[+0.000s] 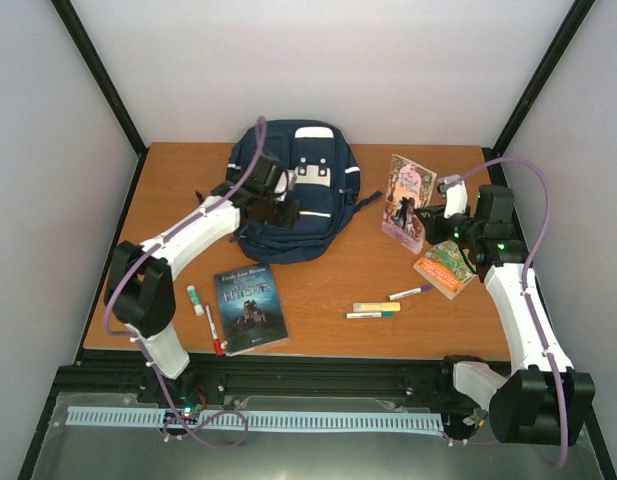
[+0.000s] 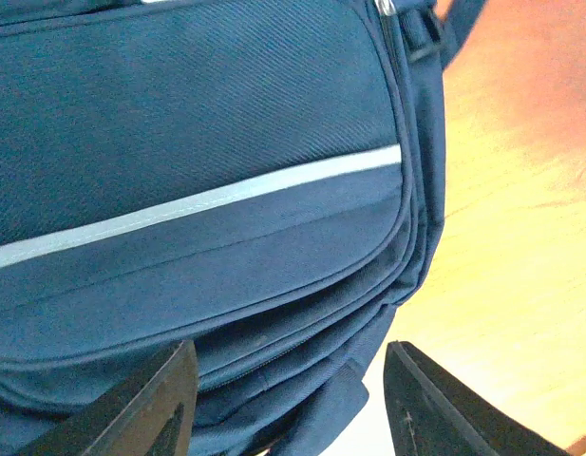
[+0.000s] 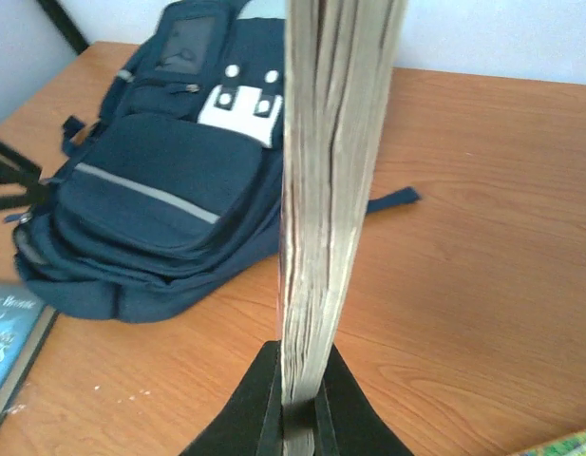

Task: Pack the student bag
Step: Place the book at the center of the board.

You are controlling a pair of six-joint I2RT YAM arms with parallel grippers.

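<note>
My right claw (image 3: 300, 370) pinches a book (image 3: 326, 190) upright; the bag (image 3: 160, 209) lies leftward, beneath my spread left claw (image 2: 288, 370).

You get one legible cover: blue book (image 1: 246, 308), author line reads approx. "Emily Jane Brontë", big title word "HEIGHTS". Word above the title too blurred. Pink book (image 1: 409, 190), orange book (image 1: 444, 268), pens (image 1: 376, 308): print too small, unreadable.

Blue book (image 3: 9, 337), mostly outside right wrist view
</note>
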